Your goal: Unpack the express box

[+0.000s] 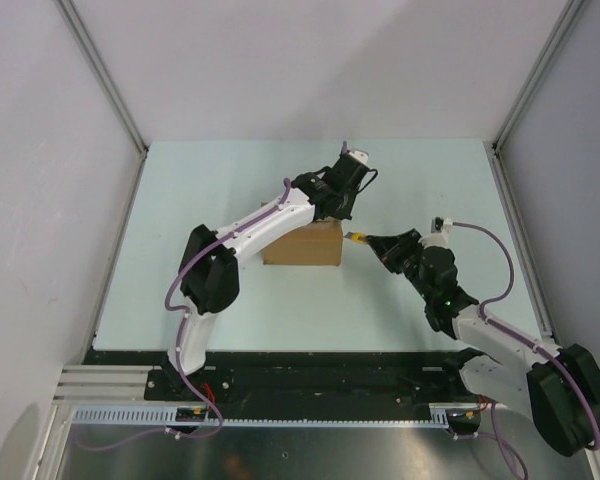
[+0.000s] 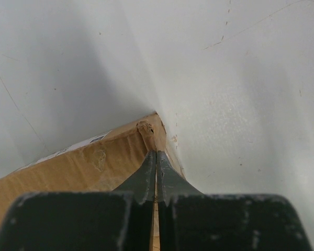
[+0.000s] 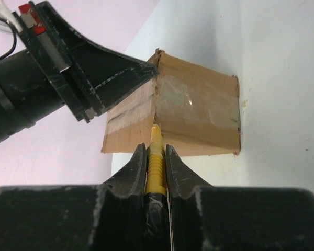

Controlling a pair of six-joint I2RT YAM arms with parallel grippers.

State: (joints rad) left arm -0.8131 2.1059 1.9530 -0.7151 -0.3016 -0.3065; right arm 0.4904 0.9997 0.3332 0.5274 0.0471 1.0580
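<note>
As the pale table carries the express box at its middle, the left arm hides part of the box top. The left gripper, jaws pressed together, rests on the box's far-right corner. The right gripper clamps a yellow utility knife; its wrist view shows the tip at the box's taped edge.
</note>
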